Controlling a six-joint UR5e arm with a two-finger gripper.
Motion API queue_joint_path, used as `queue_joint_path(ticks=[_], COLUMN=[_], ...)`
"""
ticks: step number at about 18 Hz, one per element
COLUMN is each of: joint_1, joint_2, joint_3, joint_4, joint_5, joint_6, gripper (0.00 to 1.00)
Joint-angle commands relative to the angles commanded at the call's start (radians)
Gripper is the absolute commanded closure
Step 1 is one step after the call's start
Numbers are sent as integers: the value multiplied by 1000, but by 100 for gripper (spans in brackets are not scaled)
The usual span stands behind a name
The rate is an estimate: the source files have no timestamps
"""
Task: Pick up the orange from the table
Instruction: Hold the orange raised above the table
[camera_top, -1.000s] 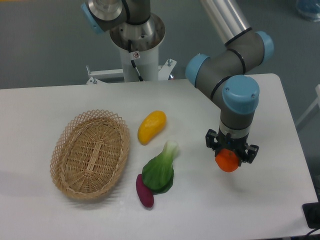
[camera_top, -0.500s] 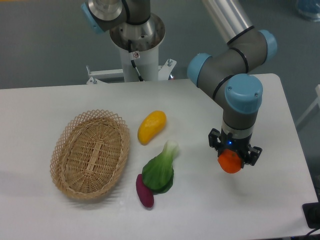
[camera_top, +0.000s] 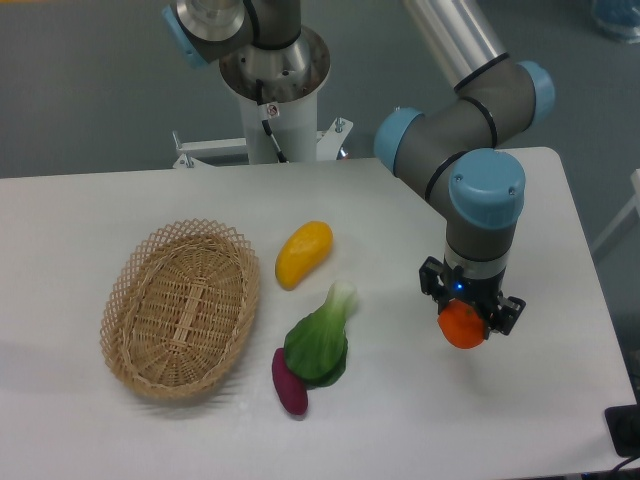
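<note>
The orange (camera_top: 462, 326) is a small round bright-orange fruit at the right side of the white table (camera_top: 80, 430). My gripper (camera_top: 466, 316) points straight down over it, with black fingers on either side of the fruit and closed against it. The wrist hides the orange's top. I cannot tell whether the orange rests on the table or hangs above it.
A yellow-orange mango (camera_top: 303, 253) lies near the table's middle. A green bok choy (camera_top: 320, 338) and a purple sweet potato (camera_top: 289, 381) lie below it. An oval wicker basket (camera_top: 181, 306) stands at the left. The robot base (camera_top: 272, 80) is at the back.
The gripper and the orange between its fingers have shifted slightly right and toward the table's front over the last second.
</note>
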Motion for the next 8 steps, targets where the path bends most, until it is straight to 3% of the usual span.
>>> queue_joint_path(ticks=[8], joint_1=[-5], joint_2=[0], joint_3=[-11], joint_4=[8], joint_5=[26], joint_6=[-2], gripper=[48])
